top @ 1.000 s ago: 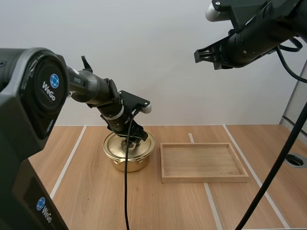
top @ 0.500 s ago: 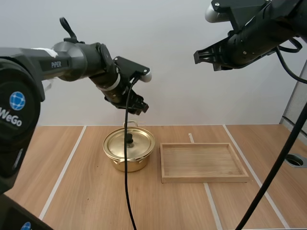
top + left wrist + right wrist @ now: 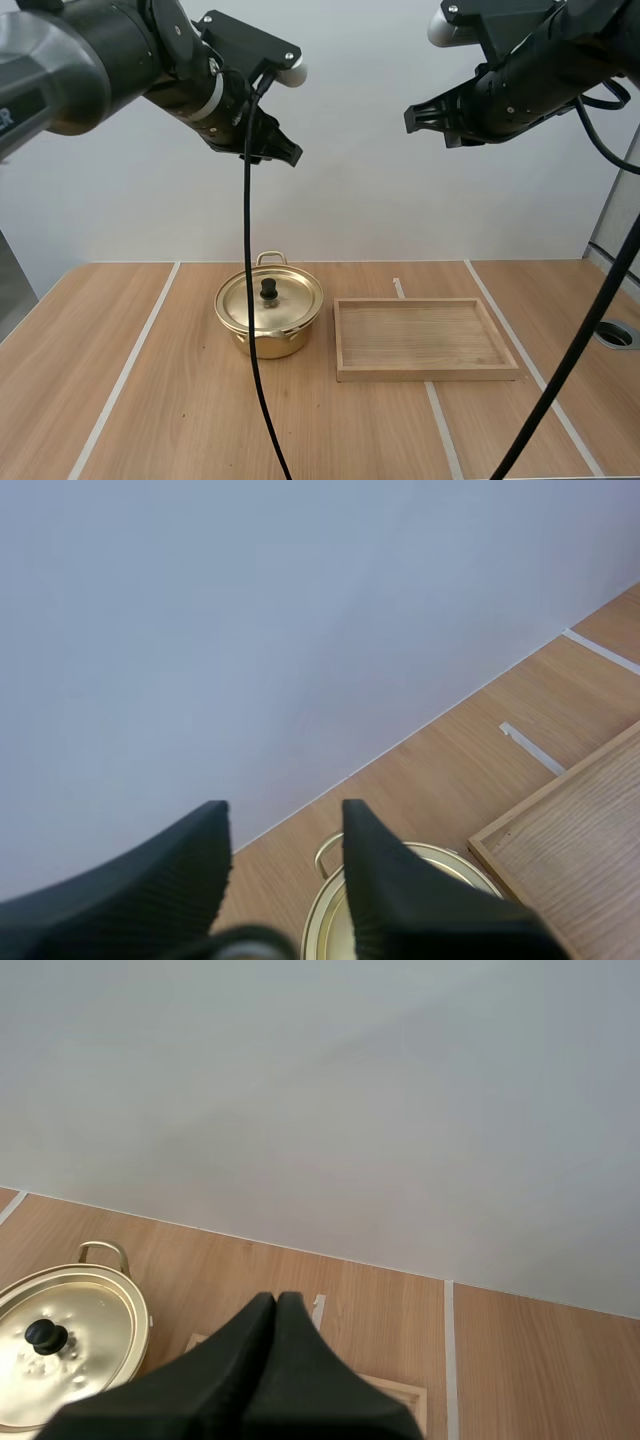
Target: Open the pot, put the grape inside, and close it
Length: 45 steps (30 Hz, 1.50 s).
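The gold pot stands on the table left of centre, its lid on it with a black knob. My left gripper hangs high above the pot, open, with nothing between its fingers. In the left wrist view the pot's lid lies below the fingertips. My right gripper is held high over the tray, shut on nothing, its fingers together as one wedge. The right wrist view has the lid and its knob off to one side.
A shallow wooden tray lies right of the pot, a small gap between them; its corner is beside the pot. White tape lines run along the wooden table. Bare table lies in front of the pot and tray.
My left gripper has let go of the lid's knob and risen high above the pot. The lid stays on the pot. The right arm has not moved.
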Each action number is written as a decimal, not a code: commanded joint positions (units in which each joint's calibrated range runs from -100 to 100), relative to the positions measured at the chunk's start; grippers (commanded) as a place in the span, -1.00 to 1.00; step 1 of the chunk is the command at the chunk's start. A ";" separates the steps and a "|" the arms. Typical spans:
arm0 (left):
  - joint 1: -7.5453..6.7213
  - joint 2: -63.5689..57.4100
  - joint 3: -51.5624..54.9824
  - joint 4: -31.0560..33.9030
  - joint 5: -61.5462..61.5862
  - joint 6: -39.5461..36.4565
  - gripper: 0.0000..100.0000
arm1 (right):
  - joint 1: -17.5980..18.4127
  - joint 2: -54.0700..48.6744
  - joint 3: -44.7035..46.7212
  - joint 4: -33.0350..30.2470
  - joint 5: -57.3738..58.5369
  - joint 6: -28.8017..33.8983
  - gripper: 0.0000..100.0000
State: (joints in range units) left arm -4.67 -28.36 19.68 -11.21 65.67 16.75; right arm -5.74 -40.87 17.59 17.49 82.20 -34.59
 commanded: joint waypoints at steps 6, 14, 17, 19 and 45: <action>-0.16 -6.17 -0.64 -0.06 -0.09 -0.61 -1.00 | -0.23 -0.82 0.28 0.72 0.30 -0.42 -1.00; -0.16 -12.75 -0.64 -0.45 0.05 -0.61 -1.00 | -0.23 -0.82 0.28 4.76 1.04 1.25 -1.00; -0.16 -15.76 -0.64 -0.45 0.05 -0.61 -1.00 | -0.23 -0.82 0.28 7.20 1.04 3.73 -1.00; -0.16 -19.90 -0.64 -0.94 1.30 -0.61 -1.00 | -0.23 -0.82 0.28 9.92 1.04 3.73 -1.00; -0.16 -41.14 28.59 26.07 -16.27 -39.75 -1.00 | -0.23 -21.69 26.78 13.09 -15.76 -1.28 -1.00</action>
State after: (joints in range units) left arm -4.67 -67.47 46.05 13.35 51.54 -21.20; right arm -5.74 -60.91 42.09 30.44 68.29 -34.46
